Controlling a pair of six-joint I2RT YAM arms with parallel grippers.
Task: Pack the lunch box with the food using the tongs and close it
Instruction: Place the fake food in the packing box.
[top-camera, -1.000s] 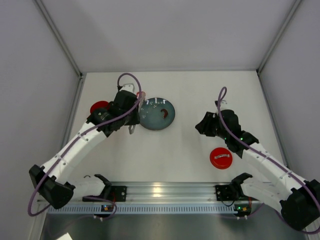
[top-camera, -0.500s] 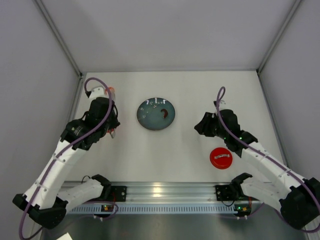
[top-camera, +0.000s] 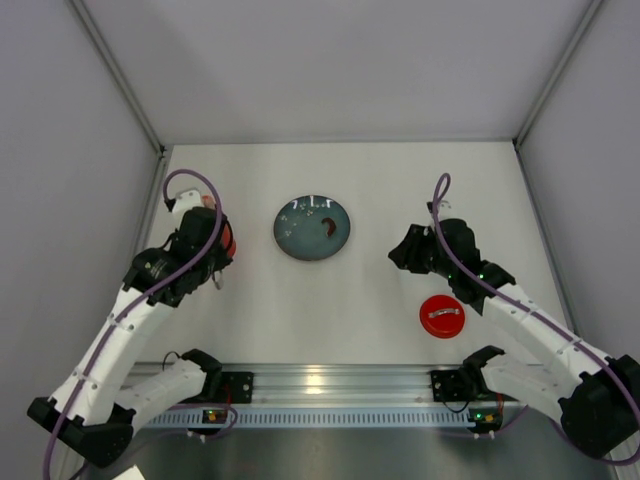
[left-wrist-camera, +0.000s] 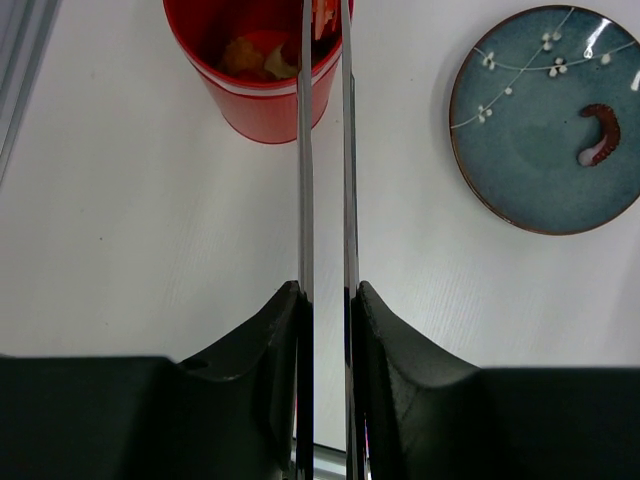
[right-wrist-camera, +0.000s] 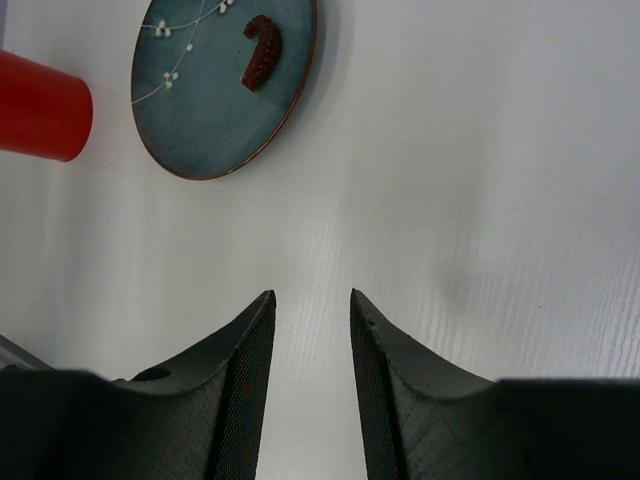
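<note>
Pinching the tongs (left-wrist-camera: 305, 180), your left gripper (left-wrist-camera: 325, 290) points them straight ahead, tips over the open lunch box (left-wrist-camera: 255, 105) at the table's (top-camera: 330, 300) left. 1 sausage (left-wrist-camera: 600, 135) lies on the plate (left-wrist-camera: 520, 150), right of the tongs' axis. Your right gripper (right-wrist-camera: 312, 300) stands spread, empty, well apart.

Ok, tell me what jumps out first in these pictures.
The slim silver metal tongs, clamped in the left gripper, reach over the red cylindrical tub at the left, food inside. One curved red-brown sausage piece lies on the blue-grey round plate; the flat red lid sits near the right arm.
</note>
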